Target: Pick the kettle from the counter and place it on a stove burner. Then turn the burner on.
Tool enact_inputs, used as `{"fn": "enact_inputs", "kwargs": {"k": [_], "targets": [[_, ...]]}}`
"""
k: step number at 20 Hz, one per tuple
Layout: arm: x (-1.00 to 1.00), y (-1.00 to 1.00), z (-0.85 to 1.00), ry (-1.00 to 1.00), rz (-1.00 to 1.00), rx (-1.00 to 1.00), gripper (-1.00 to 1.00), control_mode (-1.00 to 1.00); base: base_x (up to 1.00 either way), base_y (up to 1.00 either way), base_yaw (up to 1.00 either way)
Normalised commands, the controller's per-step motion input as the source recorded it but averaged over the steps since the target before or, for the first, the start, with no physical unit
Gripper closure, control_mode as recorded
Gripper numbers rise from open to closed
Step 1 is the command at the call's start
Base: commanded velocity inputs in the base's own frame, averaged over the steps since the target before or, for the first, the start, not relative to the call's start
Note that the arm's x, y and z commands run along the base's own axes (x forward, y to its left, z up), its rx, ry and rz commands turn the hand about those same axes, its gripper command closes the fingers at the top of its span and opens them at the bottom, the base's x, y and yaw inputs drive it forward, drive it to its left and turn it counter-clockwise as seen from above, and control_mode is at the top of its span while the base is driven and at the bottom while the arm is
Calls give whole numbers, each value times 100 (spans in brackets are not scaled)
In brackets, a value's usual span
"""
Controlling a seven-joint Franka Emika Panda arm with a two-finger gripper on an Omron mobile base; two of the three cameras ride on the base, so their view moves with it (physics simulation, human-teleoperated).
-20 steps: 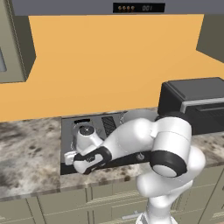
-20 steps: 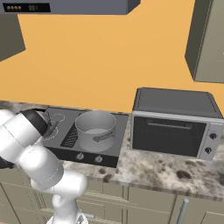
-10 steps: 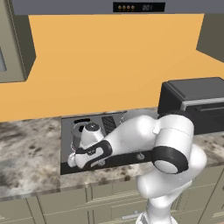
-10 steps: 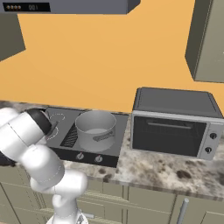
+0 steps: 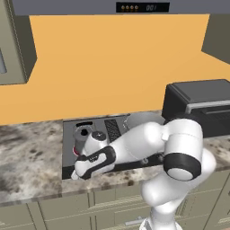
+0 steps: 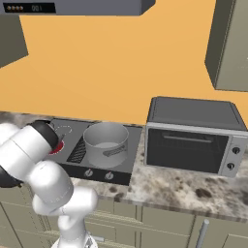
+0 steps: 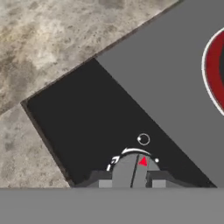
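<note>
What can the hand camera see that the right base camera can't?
Hand view: a close-up of a grey stove knob with a red triangle on it and a white arc mark around it. The jaws sit on either side of it, closed on it.

Right base view: a silver pot on the stove, a toaster oven beside it, and the robot's white arm.

Both: the dark stove, the burner glowing red, and the stone counter.
</note>
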Motion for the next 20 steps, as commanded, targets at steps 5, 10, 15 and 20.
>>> {"fn": "enact_inputs", "kwargs": {"k": [5, 10, 15, 20], "targets": [[-62, 2, 0, 0, 57, -5, 100, -100, 0, 0, 0], [-44, 0, 0, 0, 49, -2, 100, -100, 0, 0, 0], [-38, 3, 0, 0, 52, -3, 100, -100, 0, 0, 0], [-26, 24, 3, -1, 43, -8, 100, -100, 0, 0, 0]]}}
